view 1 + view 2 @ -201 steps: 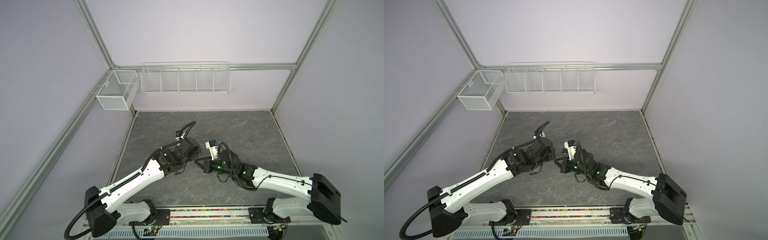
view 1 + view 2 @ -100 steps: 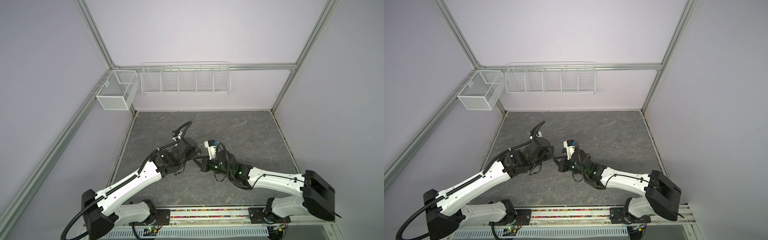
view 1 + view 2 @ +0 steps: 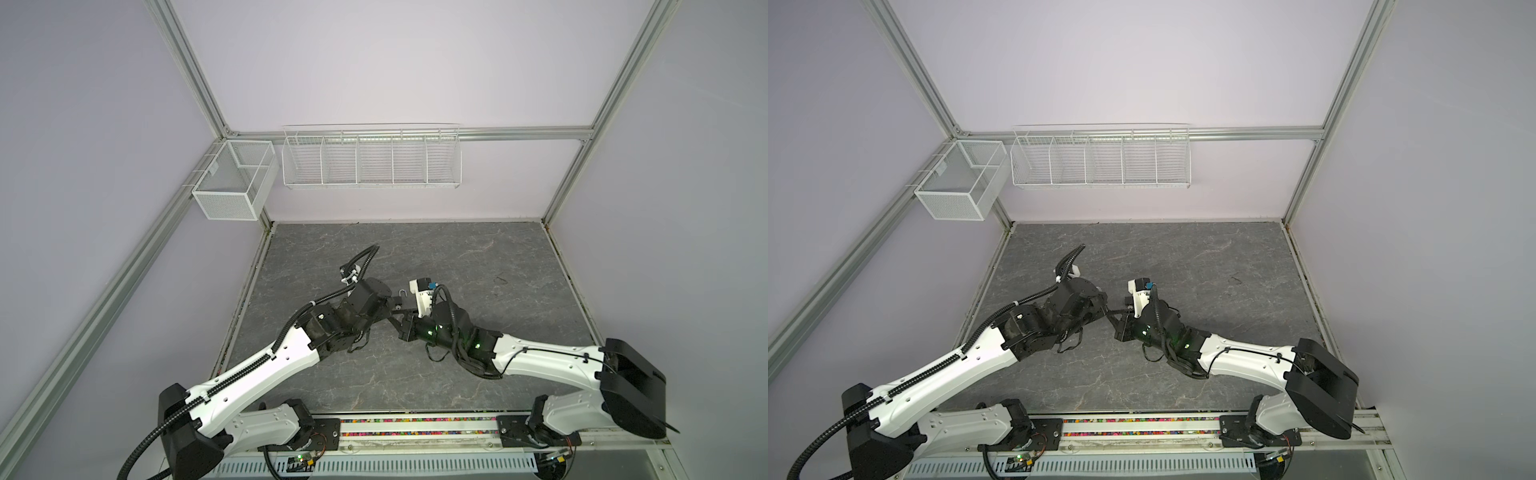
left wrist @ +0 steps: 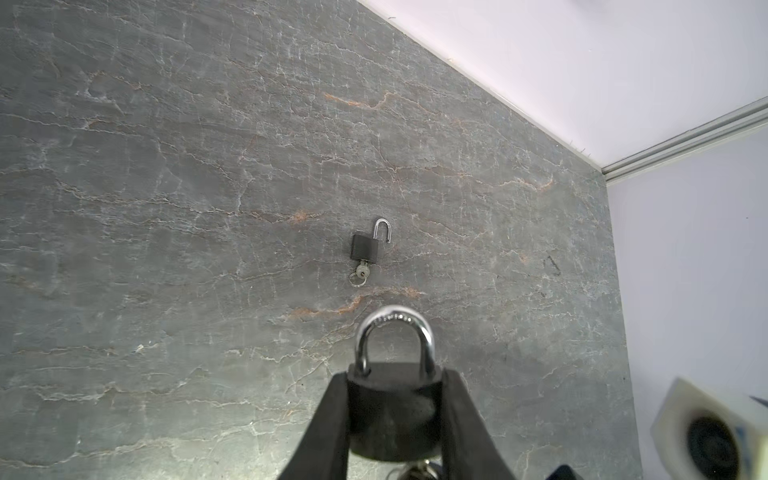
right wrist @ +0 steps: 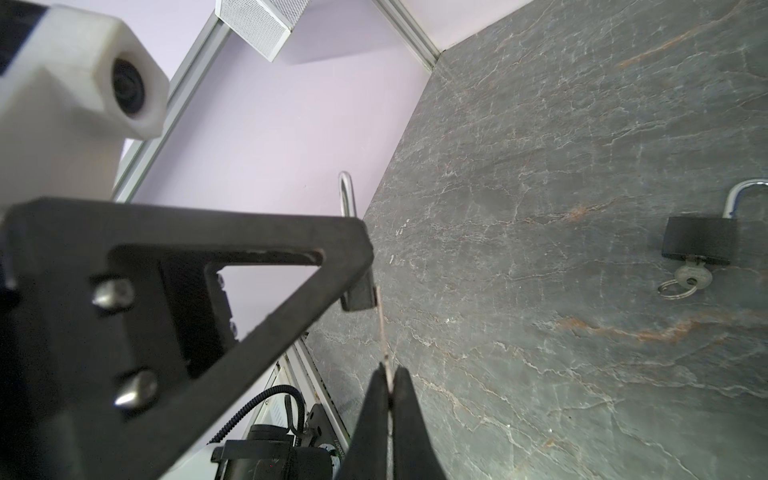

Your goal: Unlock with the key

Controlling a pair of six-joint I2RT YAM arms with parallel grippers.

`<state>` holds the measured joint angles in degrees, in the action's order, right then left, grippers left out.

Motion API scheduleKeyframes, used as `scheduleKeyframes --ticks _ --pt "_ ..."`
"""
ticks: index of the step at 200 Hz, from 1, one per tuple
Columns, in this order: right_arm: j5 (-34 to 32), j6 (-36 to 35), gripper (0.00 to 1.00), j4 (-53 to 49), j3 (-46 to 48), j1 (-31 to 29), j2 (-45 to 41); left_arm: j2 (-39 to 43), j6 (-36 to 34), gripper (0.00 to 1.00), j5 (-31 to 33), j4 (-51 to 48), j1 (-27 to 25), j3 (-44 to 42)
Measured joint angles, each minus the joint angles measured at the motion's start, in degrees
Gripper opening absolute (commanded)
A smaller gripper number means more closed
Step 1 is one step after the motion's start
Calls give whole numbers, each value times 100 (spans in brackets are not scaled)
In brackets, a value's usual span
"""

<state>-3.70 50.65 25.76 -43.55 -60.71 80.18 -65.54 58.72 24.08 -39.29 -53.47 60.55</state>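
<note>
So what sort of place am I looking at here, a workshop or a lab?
Most likely a lab robot test cell. An aluminium frame with plain lilac walls boxes in the tabletop. Two robot arms, left and right, sit on a front rail. A white wire rack hangs on the back wall.

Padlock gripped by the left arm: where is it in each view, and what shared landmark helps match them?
Top views: gripped padlock mid-table where the left arm meets the right arm, shackle hard to make out.
Left wrist: its black body between the left gripper's jaws.
Right wrist: its body past a left jaw, key reaching it from the right gripper.
Landmark: the open padlock on the table, in both wrist views and partly in the top views.
</note>
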Motion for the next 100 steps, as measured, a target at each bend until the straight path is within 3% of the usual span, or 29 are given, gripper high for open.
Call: scheduleKeyframes --ticks 100 --pt "-52 13 6 -37 -50 -203 164 149 76 0 105 31 11 -83"
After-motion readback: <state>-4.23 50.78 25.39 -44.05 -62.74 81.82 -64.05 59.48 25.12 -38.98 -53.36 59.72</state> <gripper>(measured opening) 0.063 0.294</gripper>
